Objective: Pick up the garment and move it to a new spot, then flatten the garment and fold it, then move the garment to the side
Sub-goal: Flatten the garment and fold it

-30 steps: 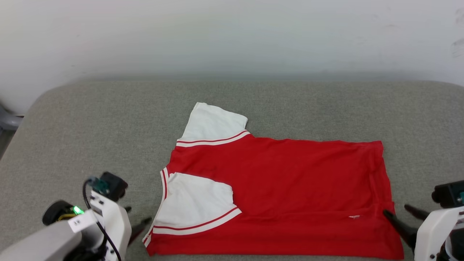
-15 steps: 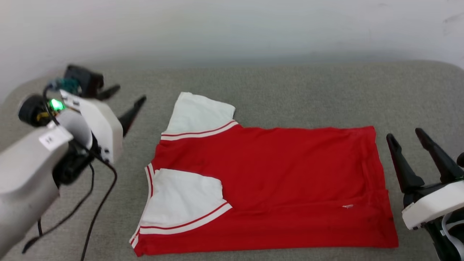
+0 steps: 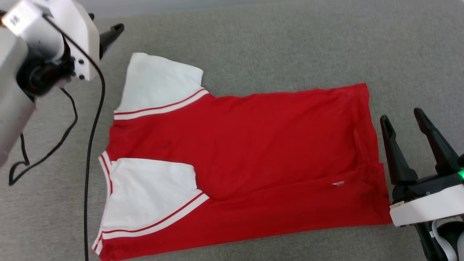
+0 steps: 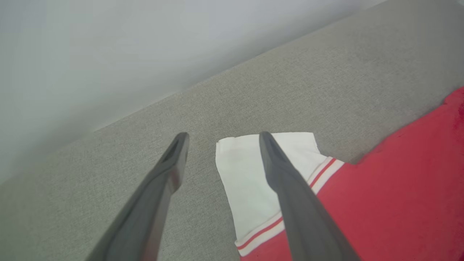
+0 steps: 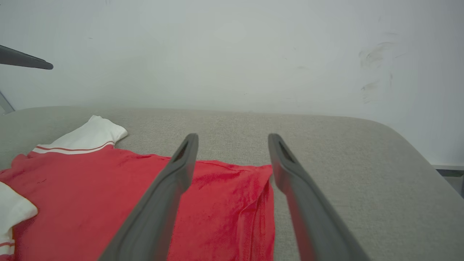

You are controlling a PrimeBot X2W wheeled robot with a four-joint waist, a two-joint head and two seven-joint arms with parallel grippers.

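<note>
The shirt [image 3: 253,145] is lying flat on the grey cushion [image 3: 290,43], its white sleeve [image 4: 246,174] just ahead of the wide-open left gripper [image 4: 223,136] and its hem just left of the wide-open right gripper [image 3: 401,116].

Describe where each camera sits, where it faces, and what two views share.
Head view: on the head, looking down at the garment on the cushion; left gripper upper left, right gripper lower right.
Left wrist view: left wrist, past its gripper toward the far white sleeve.
Right wrist view: right wrist, past its gripper over the hem toward the wall.
Shared: both wrist views show that sleeve.
</note>
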